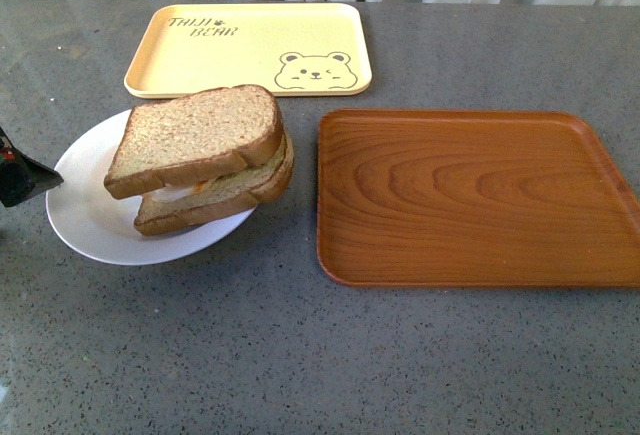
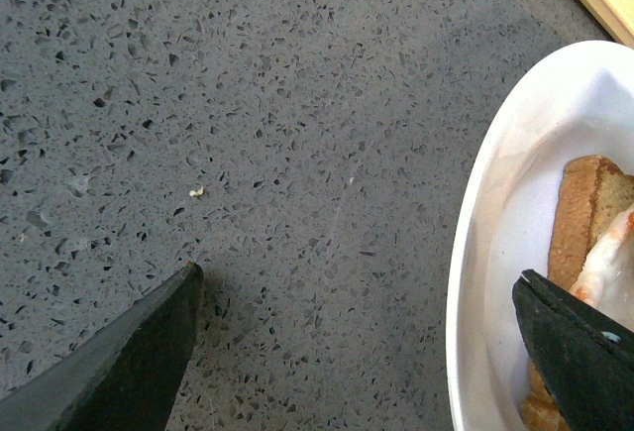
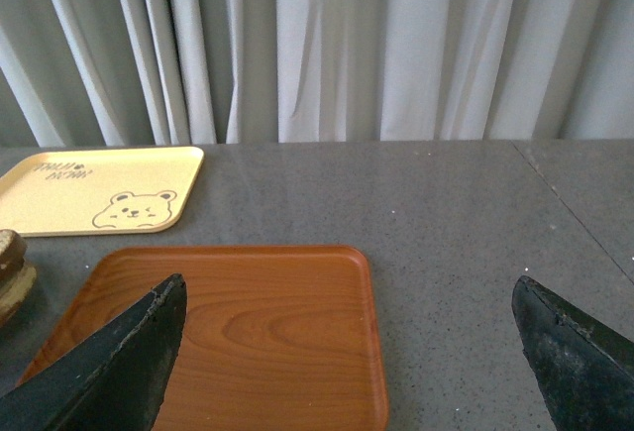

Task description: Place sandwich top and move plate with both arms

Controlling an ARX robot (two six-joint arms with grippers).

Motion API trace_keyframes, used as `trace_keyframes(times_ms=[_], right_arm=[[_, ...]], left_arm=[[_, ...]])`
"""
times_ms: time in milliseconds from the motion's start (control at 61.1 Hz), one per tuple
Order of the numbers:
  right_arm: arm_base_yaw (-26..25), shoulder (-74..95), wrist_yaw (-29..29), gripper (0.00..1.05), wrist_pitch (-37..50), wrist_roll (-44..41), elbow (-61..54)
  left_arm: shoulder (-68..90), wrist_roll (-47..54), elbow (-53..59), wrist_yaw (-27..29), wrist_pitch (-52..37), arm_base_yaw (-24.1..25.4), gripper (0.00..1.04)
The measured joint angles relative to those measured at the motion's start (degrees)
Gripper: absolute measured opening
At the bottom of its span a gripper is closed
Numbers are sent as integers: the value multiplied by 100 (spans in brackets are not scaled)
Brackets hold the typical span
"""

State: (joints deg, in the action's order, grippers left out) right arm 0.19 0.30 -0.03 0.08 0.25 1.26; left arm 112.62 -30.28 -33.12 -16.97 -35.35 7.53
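The sandwich top (image 1: 195, 136), a speckled brown slice with a darker crust, lies tilted on a lower slice with egg (image 1: 215, 198) on the white plate (image 1: 85, 217). My left gripper (image 1: 20, 177) shows at the left edge, open, right at the plate's left rim. In the left wrist view the left gripper (image 2: 357, 287) is open, one finger (image 2: 139, 352) over the table and the other (image 2: 580, 347) over the plate (image 2: 495, 243) beside the lower slice (image 2: 584, 218). My right gripper (image 3: 347, 297) is open short of the wood tray (image 3: 258, 337), out of the front view.
A brown wood-grain tray (image 1: 470, 195) lies right of the plate. A yellow bear-printed tray (image 1: 250, 47) lies behind it and shows in the right wrist view (image 3: 99, 188). The table is grey speckled stone (image 1: 300, 355). Pale curtains (image 3: 327, 45) hang at the back.
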Motion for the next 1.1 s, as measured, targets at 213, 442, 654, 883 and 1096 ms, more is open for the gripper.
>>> trace_keyframes(times_ms=[213,442,654,883,1096], right_arm=[[0,0,0,96,0,0,0],[0,0,0,96,0,0,0],[0,0,0,96,0,0,0],[0,0,0,96,0,0,0],[0,0,0,96,0,0,0]], left_arm=[[0,-201,-118,-131,138,-105,96],[2,-238,-188,-81,286,-365,96],[33,-243,-201,-39,310,-503,86],[118,-343,-203,-74,352,-560,50],[160,-557,-203,-271,356,-573,19]])
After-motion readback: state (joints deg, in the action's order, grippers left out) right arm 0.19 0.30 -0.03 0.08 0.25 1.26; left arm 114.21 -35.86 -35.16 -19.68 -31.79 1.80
